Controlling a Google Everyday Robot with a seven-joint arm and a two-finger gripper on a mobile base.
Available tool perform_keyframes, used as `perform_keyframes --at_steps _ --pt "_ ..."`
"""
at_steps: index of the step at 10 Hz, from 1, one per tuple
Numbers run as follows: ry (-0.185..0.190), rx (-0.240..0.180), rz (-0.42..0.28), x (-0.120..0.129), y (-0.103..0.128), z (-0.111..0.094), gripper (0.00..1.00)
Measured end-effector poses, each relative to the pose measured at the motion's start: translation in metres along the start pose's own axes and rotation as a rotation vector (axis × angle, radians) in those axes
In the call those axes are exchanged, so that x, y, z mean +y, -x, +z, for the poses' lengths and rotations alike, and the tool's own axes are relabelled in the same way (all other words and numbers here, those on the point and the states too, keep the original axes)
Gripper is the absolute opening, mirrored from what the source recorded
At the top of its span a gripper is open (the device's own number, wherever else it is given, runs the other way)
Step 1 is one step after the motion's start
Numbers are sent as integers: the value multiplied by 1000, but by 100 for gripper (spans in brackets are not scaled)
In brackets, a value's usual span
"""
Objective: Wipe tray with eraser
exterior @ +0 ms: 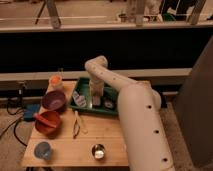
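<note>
The green tray (84, 88) lies at the back middle of the wooden table. My gripper (96, 98) points down inside the tray, at or just above its floor near the middle. A small white and blue object (78, 98) lies in the tray's left part, and a small dark item (108, 104) lies to the gripper's right. I cannot make out an eraser under the gripper; whatever it holds is hidden. My white arm (135, 115) arches over the tray's right side from the lower right.
A purple bowl (54, 100) and a red bowl (48, 122) stand left of the tray, with an orange cup (55, 81) behind them. Tongs (77, 123) lie in front of the tray. A blue cup (43, 150) and a small metal cup (98, 151) stand near the front edge.
</note>
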Motion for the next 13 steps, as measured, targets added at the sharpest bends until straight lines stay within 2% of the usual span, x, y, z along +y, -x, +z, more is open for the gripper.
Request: perform_keyframes --at_steps 3,7,9,13 --pt "-8 9 -49 -39 -3 1 0" --pt "8 1 -104 -46 16 8 0" --pt "14 -6 -109 -38 36 10 0" --pt "23 -17 -71 3 43 13 0"
